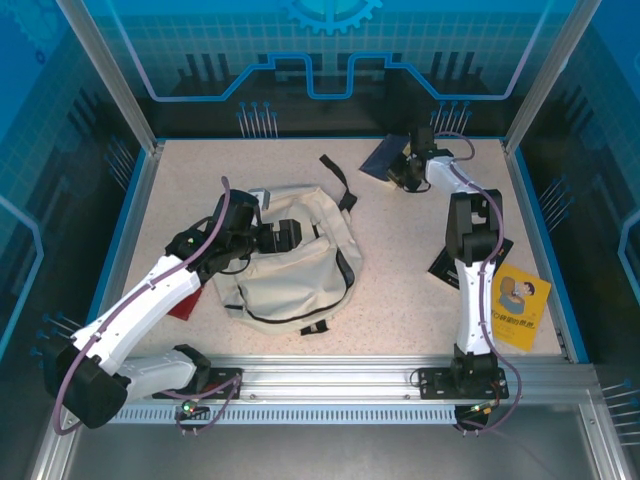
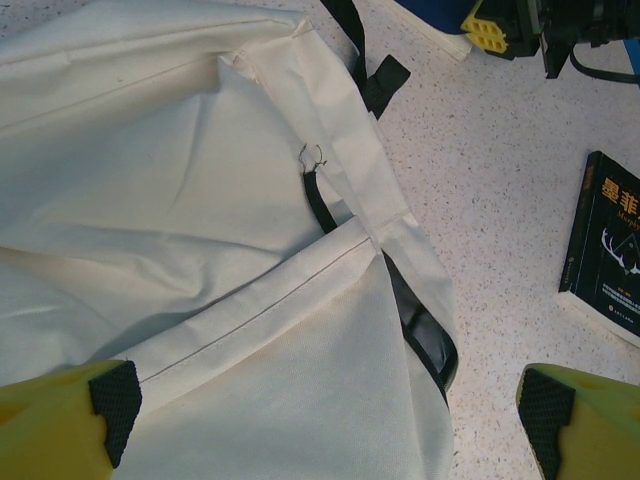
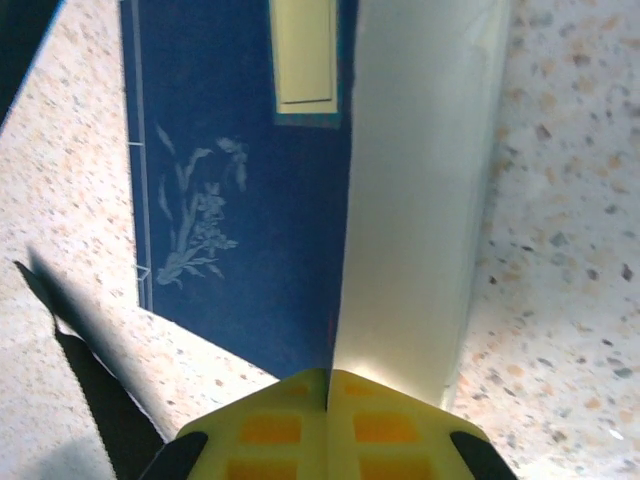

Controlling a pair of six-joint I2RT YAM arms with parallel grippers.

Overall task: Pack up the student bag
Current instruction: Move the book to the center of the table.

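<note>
Cream fabric with black straps and zipper lines, the soft student bag lies slumped at the centre of the speckled tabletop, a touch toward 9 o'clock. The left claw hovers over the bag's upper part, released, with its yellow, black-padded fingers spread wide above the cloth (in the left wrist view one sits at each lower corner). At 1 o'clock the right claw is shut and empty at the edge of a thin dark blue book with a pale flower drawing. Its yellow fingertips press together where blue cover meets cream pages, and the book is tilted, casting a shadow beneath. A black book with gold lettering lies flat at 3 o'clock of the bag, beside the right arm. A yellow illustrated book rests at 4 o'clock near the table's edge.
</note>
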